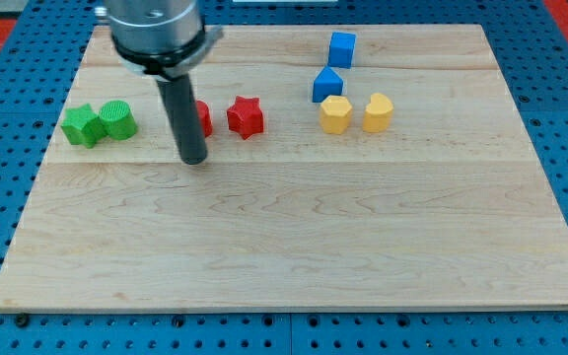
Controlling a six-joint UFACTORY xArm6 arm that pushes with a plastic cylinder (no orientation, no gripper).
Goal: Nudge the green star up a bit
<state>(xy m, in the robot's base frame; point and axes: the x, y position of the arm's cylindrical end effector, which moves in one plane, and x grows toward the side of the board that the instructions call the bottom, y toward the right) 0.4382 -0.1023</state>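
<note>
The green star [82, 125] lies at the view's left on the wooden board [294, 247], touching a green round block [117, 119] on its right. My tip [195, 158] rests on the board to the right of both green blocks and slightly lower, apart from them. The rod partly hides a red block [202, 119] just behind it.
A red star [246, 116] lies right of the rod. A blue cube [341, 48] and a blue block [327, 84] sit at the upper right. A yellow hexagon [335, 114] and a yellow heart [378, 112] lie below them.
</note>
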